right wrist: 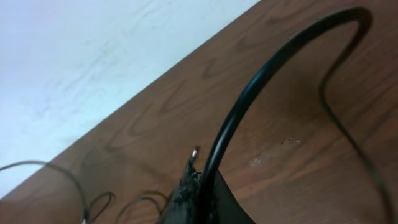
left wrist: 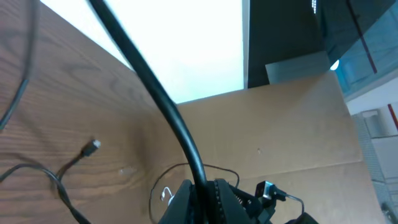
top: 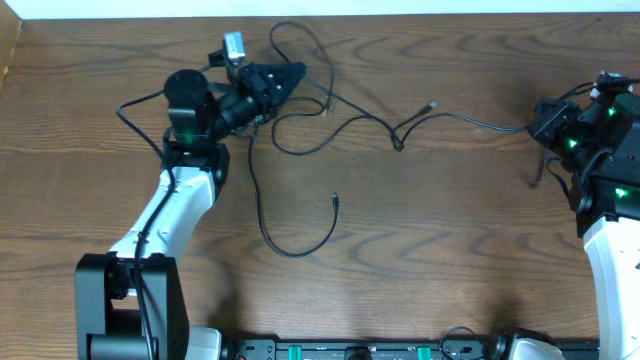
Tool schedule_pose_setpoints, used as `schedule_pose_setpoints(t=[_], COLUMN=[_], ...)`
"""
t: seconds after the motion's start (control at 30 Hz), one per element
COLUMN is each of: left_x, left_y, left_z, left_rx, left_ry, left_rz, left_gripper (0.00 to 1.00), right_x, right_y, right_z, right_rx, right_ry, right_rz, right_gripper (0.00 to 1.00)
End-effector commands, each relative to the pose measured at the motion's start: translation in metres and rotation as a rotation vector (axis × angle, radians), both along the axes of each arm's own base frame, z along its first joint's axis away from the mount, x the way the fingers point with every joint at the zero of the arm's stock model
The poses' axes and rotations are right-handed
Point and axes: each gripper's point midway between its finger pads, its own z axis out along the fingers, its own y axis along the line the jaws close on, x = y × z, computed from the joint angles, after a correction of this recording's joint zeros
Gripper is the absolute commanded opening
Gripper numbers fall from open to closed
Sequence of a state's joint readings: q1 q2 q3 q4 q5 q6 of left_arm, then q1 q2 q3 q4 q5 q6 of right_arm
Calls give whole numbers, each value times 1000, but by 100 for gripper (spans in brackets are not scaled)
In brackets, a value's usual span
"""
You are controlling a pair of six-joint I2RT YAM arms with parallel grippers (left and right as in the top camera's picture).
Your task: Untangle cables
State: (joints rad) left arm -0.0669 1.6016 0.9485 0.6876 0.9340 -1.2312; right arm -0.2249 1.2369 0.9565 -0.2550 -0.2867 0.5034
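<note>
My left gripper [top: 293, 73] is at the back left of the table, shut on a black cable [top: 300, 40]. In the left wrist view that cable [left wrist: 155, 93] runs up and to the left out of the closed fingers [left wrist: 230, 199]. A bit of white cable [left wrist: 164, 194] shows just beside them. My right gripper [top: 540, 122] is at the far right, shut on another black cable [top: 480, 124] that leads left to a crossing [top: 399, 142] near a plug [top: 432, 103]. A third strand [top: 262, 215] loops toward the front and ends in a loose plug [top: 335, 199].
The wooden table [top: 450, 250] ends at a white strip [top: 450, 7] along the back. A cardboard panel [left wrist: 292, 124] stands beyond the left gripper. The arm bases [top: 130, 300] and a black rail [top: 350, 350] line the front edge.
</note>
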Motion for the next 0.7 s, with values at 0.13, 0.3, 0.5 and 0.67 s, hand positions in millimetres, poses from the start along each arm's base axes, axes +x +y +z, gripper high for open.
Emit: schedule_pose_setpoints(t=[0.13,0.3,0.5,0.67], left_x=[-16,-19,-21,-24], left_y=[-10,-12,-13,-15], left_z=[10,7,7,7], left_rx=[-8,-8,-9,-10], left_ry=[-23,-8,-8,-5], left_rz=[-94,-118,-132,-147], left_gripper=[8,8,8,8], right_x=[2,2,1,1], right_y=[8,12,32,38], right_z=[4,3,-1,-5], right_rx=[-62,-59,-119,-160], right_ry=[-13,-10,-1,19], right_rz=[40,49,131,115], right_gripper=[1,1,2,42])
